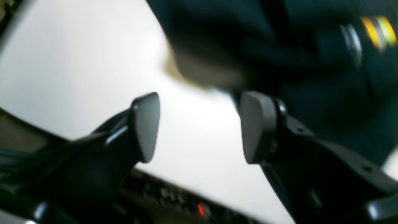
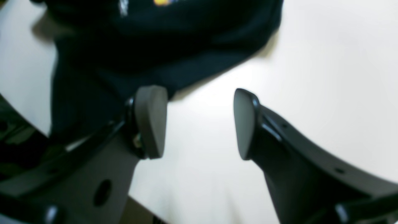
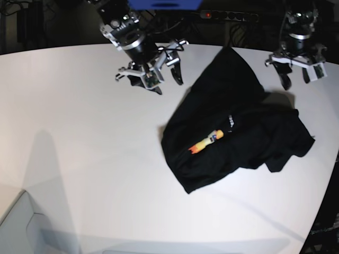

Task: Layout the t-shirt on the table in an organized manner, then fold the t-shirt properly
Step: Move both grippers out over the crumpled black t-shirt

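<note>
Desk: white, t-shirt crumpled right of centre.
Hands: left hand, right hand both apart, empty.
Advice: pinch opposite edges, spread flat.

Bright overhead light glares off the table; both wrist views are motion-blurred, soft throughout.

Both my arms up, both grippers empty.
My left gripper hangs pointing down, fingers spread; my right gripper tilts on its wrist, fingers parted wide.
</note>
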Controlling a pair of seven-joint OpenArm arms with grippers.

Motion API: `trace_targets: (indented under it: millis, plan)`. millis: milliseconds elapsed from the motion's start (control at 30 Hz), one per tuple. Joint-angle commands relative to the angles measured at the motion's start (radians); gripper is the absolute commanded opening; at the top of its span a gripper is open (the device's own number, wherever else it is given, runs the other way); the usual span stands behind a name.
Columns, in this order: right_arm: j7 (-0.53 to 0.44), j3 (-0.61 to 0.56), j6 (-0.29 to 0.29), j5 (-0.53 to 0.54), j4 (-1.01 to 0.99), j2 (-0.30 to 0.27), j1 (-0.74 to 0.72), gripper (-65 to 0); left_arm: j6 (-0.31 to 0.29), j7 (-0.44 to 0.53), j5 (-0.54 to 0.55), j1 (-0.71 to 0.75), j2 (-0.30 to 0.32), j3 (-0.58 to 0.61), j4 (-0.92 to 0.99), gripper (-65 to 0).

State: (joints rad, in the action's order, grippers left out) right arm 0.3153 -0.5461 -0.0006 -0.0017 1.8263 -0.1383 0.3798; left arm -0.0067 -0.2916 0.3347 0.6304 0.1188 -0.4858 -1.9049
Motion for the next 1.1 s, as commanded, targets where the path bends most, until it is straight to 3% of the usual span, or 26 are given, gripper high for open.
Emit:
trace_targets:
  millis: [0,133,300,500,933,1067]
  plan:
    - [-0.025,-0.018,-0.008,0.004,-0.001,0.012,-0.011,-30.2,0.000,0.019,0.001,-0.001,0.006,-0.038,-0.017,-25.1]
    - [-0.025,-0.104,-0.009,0.004,-0.083,0.019,-0.052,-30.2,-0.009,0.018,-0.009,-0.062,0.023,-0.135,-0.006,-25.1]
    - [-0.025,-0.177,-0.011,0.004,-0.144,0.064,-0.083,-30.2,-0.089,0.018,-0.010,-0.129,0.060,-0.144,0.040,-25.1]
    - [-0.025,-0.193,-0.011,0.002,-0.175,0.090,-0.087,-30.2,-0.095,0.016,-0.010,-0.241,0.061,-0.144,0.155,-25.1]
    - [-0.025,-0.188,-0.011,0.002,-0.176,0.088,-0.086,-30.2,-0.100,0.016,-0.010,-0.424,0.066,-0.135,0.381,-25.1]
    - [-0.021,-0.187,-0.011,0.002,-0.176,0.088,-0.087,-30.2,-0.100,0.019,-0.010,-0.436,0.095,-0.046,0.384,-25.1]
